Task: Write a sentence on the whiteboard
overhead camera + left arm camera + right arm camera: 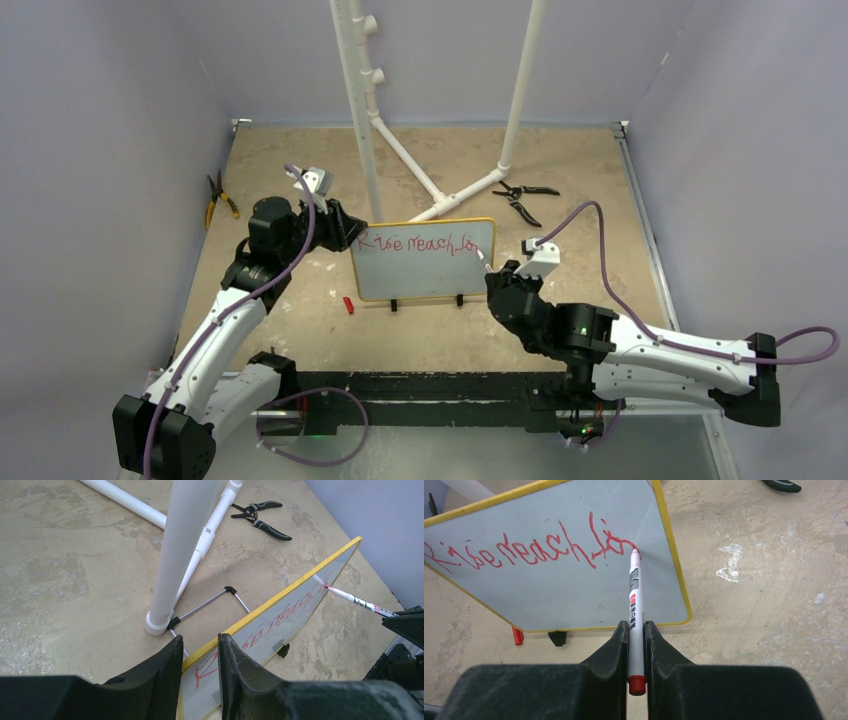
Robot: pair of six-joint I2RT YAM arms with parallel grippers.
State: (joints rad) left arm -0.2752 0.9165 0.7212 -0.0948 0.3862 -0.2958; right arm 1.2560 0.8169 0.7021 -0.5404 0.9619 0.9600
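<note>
The whiteboard (pixel 430 280), yellow-framed, stands upright on two black feet at the table's middle. The sentence (pixel 418 243) is one red line reading roughly "Rise reach for". My left gripper (pixel 352 232) is shut on the board's upper left corner; in the left wrist view its jaws (pixel 200 642) straddle the yellow frame of the whiteboard (pixel 295 630). My right gripper (pixel 636 625) is shut on a white marker (pixel 635 595) with a red end. The marker's tip touches the whiteboard (pixel 574 595) at the end of the sentence (pixel 524 550), near the right edge.
A white pipe stand (pixel 362 120) rises just behind the board, with its legs spreading over the table. Black pliers (pixel 520 198) lie back right, and yellow-handled pliers (pixel 217 198) at the left wall. A red marker cap (pixel 349 305) lies by the board's left foot.
</note>
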